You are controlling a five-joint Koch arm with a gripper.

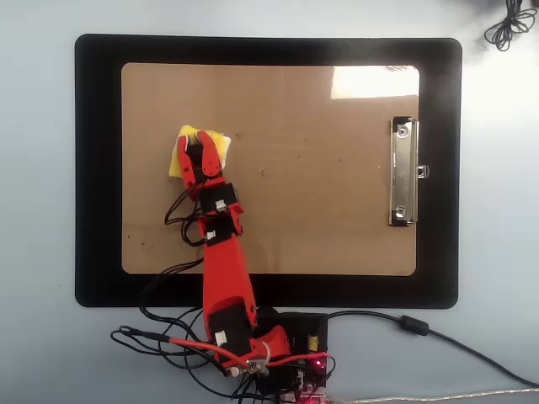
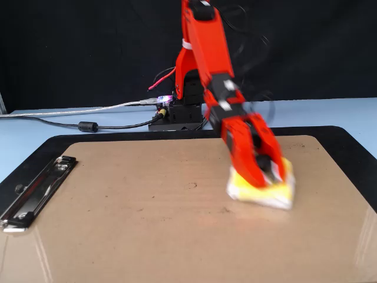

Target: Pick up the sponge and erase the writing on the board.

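My claw (image 1: 198,143) is clamped on the sponge (image 1: 212,140), pressed flat on the board (image 1: 320,202) beneath me; its 2 fingers (image 2: 246,154) straddle the foam

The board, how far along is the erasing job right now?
Done: the board shows no marker strokes in either view, only faint specks. In hand: the gripper is shut on the sponge, which lies flat on the board's left part in the overhead view; motion blur in the fixed view suggests wiping. Left: possibly only lifting off.
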